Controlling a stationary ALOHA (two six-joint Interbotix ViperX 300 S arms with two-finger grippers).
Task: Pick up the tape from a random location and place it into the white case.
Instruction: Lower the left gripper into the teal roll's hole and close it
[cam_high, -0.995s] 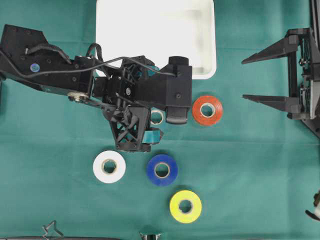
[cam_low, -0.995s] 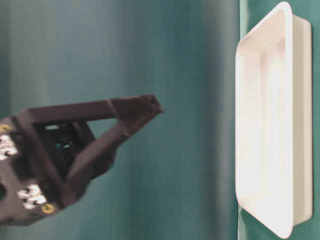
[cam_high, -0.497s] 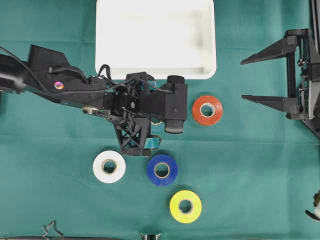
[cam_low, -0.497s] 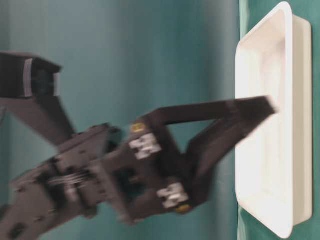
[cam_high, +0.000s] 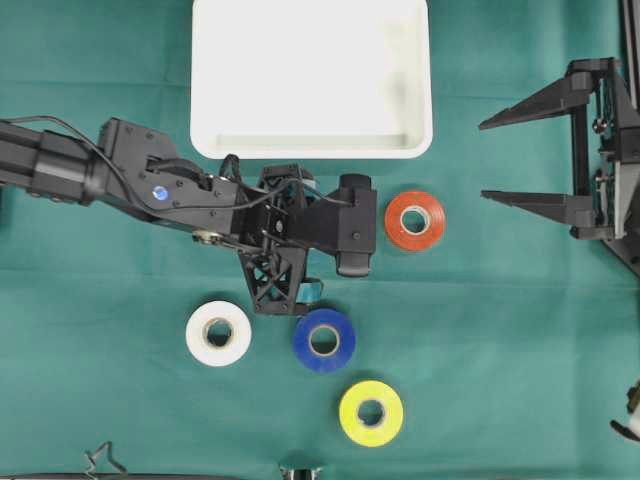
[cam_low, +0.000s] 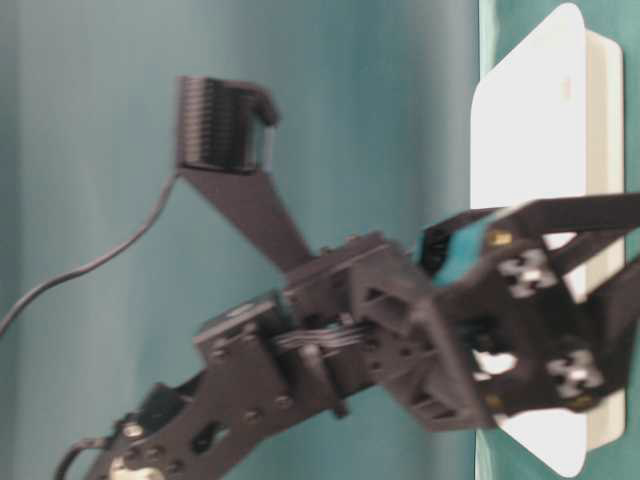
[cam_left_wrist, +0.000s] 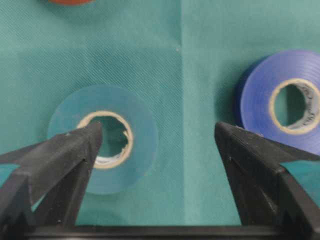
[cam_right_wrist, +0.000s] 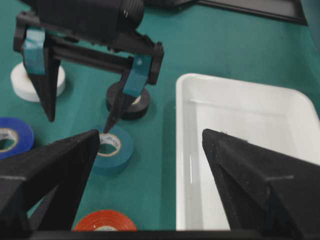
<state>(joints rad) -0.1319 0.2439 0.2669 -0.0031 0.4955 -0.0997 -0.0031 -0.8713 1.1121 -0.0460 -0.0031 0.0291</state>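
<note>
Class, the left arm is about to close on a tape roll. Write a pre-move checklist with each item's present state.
1. Left end effector open: ok, jaws stand wide.
2. Teal tape roll between the jaws: not ok. In the left wrist view one fingertip sits over the roll's core and the roll lies off to that side.
3. Blue tape roll clear of the other fingertip: cannot tell, they look close.
4. White case free to receive: ok, nothing shows inside it.
5. Right end effector out of the way: ok, open at the table's right edge.
6. Black tape roll clear of the jaws: ok, it lies behind them.
</note>
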